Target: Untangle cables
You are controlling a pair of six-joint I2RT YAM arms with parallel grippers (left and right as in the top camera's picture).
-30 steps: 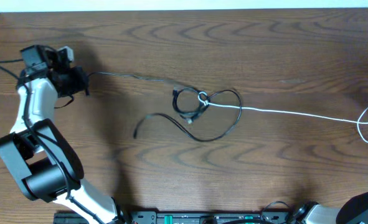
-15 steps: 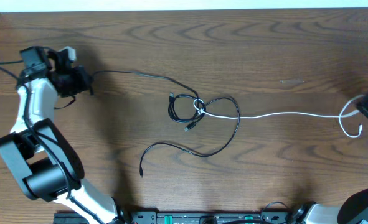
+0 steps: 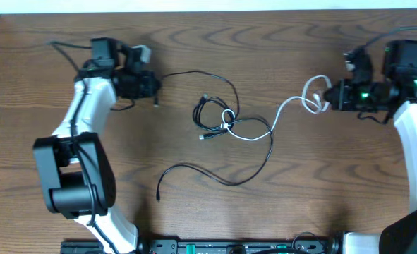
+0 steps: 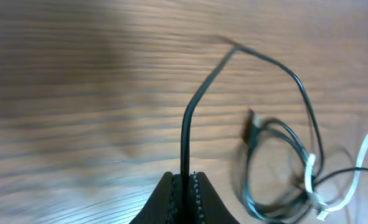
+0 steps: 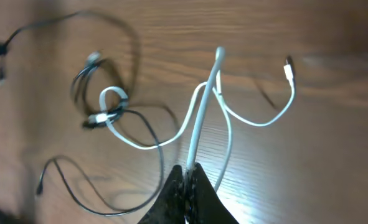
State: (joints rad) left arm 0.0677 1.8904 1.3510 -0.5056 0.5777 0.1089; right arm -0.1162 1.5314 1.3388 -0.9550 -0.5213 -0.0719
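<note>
- From overhead, the left end effector [image 3: 154, 86] is closed tight on the black cable [image 3: 231, 86]. The cord leaves its tips, arcs out over the counter [image 3: 349, 204] and drops into the tangle [image 3: 222, 125].
- In the same view the right end effector [image 3: 329, 99] is closed on the white cable [image 3: 282, 111]. Small white loops bunch right at its tips, and the cord sags from there toward the tangle.
- Only the overhead view takes in both arms at once. It places the tangle between the two end effectors, somewhat nearer the left one.
- It also shows the black cable's full tail. This swings out past the tangle in a wide curve and ends in a free black plug [image 3: 158, 197] flat on the counter, well apart from both end effectors.
- The left wrist view gives the grip itself. The two fingers are pressed together, and the black cord stands straight out from between them, then bends off toward the coils.
- Those coils sit ahead and to the right of the tips, blurred, with a sliver of white cord at the right edge.
- The right wrist view shows its fingers pinched on the white cord, which rises from between them.
- Ahead and to the right of those tips hangs the white plug end [image 5: 287, 62], loose in the air; overhead it shows close by the tips.
- This view also shows, ahead and to the left, a small white loop [image 5: 112, 99] hooked through the black coils. That is clearer here than from above.
</note>
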